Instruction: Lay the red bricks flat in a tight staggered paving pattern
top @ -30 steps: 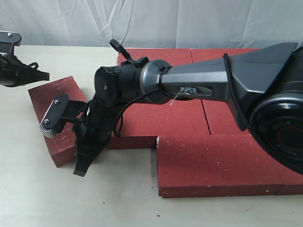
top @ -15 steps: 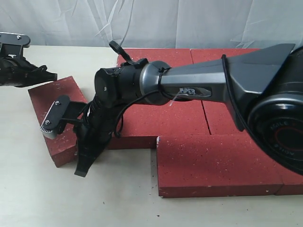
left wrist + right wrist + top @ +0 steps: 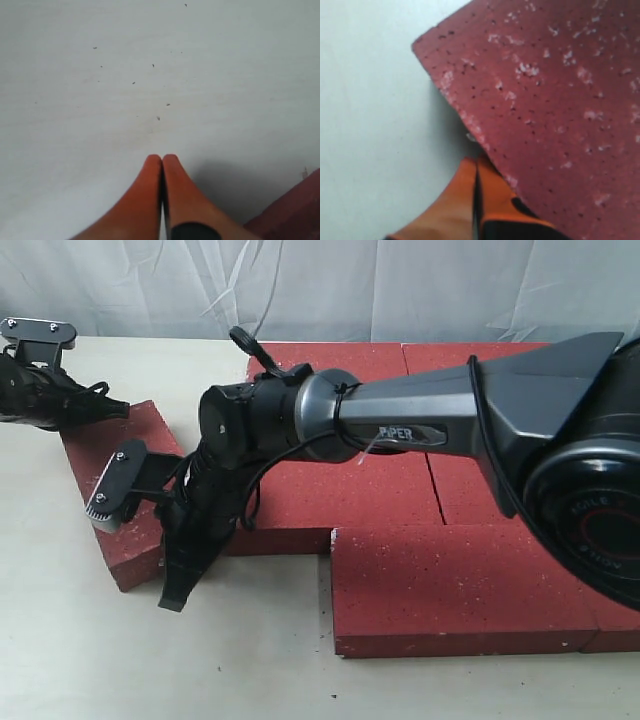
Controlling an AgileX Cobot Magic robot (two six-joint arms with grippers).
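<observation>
Several red bricks lie flat and close together on the right, in staggered rows. One red brick sits apart on the left, skewed to the rows. My right gripper reaches across and is shut at that brick's near long side. In the right wrist view its shut tips touch the edge of the skewed brick. My left gripper is shut and empty at the skewed brick's far corner. The left wrist view has the shut tips over bare table, with a brick corner beside them.
The pale table extends left of and in front of the bricks. A white curtain hangs behind the table. The right arm's big dark body covers much of the laid bricks.
My left gripper has moved right and now reaches the skewed brick's far corner. The right arm and the bricks have hardly moved.
</observation>
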